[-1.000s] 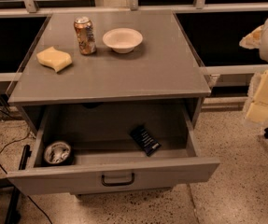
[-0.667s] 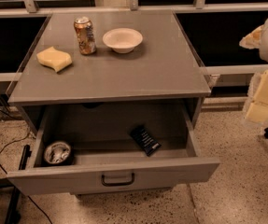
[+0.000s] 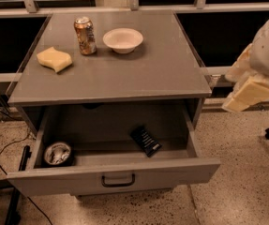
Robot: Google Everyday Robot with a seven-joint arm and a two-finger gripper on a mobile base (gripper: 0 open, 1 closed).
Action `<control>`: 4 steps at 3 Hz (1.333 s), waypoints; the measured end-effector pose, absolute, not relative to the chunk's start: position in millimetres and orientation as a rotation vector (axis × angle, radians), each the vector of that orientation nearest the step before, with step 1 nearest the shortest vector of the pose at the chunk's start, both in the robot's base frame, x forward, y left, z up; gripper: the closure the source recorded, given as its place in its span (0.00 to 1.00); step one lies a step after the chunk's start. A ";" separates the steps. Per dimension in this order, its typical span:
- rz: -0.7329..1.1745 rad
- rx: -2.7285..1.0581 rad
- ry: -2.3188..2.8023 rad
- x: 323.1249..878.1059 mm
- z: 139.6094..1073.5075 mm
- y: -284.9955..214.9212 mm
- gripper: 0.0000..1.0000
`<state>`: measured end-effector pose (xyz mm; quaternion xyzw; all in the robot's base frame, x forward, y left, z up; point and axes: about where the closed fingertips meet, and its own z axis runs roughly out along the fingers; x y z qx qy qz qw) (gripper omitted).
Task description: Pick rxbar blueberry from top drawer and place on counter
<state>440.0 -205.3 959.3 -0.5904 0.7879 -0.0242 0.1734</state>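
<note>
Now, counter [image 3: 138, 74]: grey, flat, three items toward its back left.
Drawer [image 3: 115, 178]: standing open below the counter, dark handle at centre of front.
Gripper [image 3: 247, 93]: right of the cabinet, well apart from drawer; open; how far, and whether moving, cannot tell.
Bowl [image 3: 123, 40]: pale, upright, near can.
Sponge [image 3: 54, 59]: yellow, near left edge.
Can [image 3: 85, 35]: upright.
Tin [image 3: 57, 153]: round, drawer's front left corner.
Snack bar [image 3: 145, 140]: dark wrapper, flat and askew on drawer floor, right of centre.

Grey table [image 3: 162, 74] carries a yellow sponge [image 3: 54, 59] at left, an upright can [image 3: 85, 35] at far left-centre and a white bowl [image 3: 123, 40] just right of the can. The gripper [image 3: 244, 96] hangs off the table's right edge, apart from it.
</note>
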 end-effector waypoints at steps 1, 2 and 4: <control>0.012 -1.563 2.276 441.0 926.1 -190.6 0.81; 0.020 -1.447 2.279 447.2 903.0 -178.4 1.00; 0.019 -1.387 2.302 452.4 888.3 -175.0 1.00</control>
